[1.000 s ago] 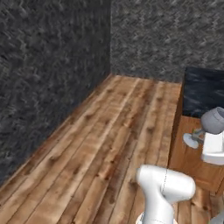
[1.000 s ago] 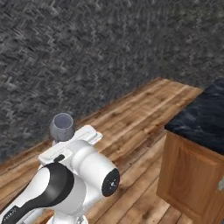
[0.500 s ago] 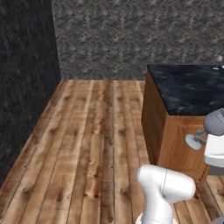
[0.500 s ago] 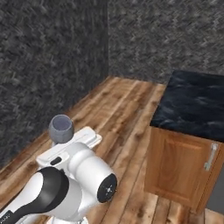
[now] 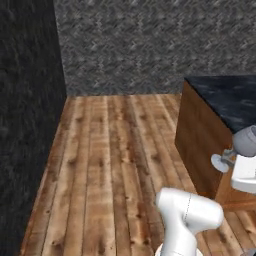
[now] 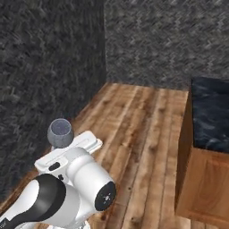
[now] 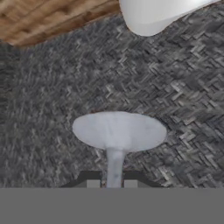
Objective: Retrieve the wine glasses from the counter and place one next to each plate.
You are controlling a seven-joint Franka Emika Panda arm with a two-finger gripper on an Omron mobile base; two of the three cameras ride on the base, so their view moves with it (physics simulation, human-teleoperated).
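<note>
1. The gripper [image 7: 112, 183] is closed almost fully on the thin stem of a wine glass [image 7: 118, 133]; in the hand view its two dark tips stand tight on either side of the stem, just below the round flat foot.
2. In that view the foot of the glass faces the camera as a pale disc, with the grey stone-patterned wall [image 7: 183, 109] behind it and a strip of wooden floor [image 7: 48, 17] in the upper left corner.
3. In the left base view the glass [image 5: 240, 146] is carried tilted beside the counter [image 5: 227, 102]: its grey rounded bowl sits in front of the counter's near wooden side, and its foot points left, away from the white hand.
4. In the right base view the bowl of the glass [image 6: 60, 133] rises just above the white hand, well to the left of the counter [image 6: 210, 116] and in front of the dark wall [image 6: 44, 80].
5. The counter has a glossy black top with faint white veining over brown wooden sides [image 5: 197, 145]; it stands on the plank floor [image 5: 115, 160], away from the grey walls that meet in a corner [image 5: 62, 75] beyond it.
6. The glass is off the counter, touching nothing but the gripper's fingers.
</note>
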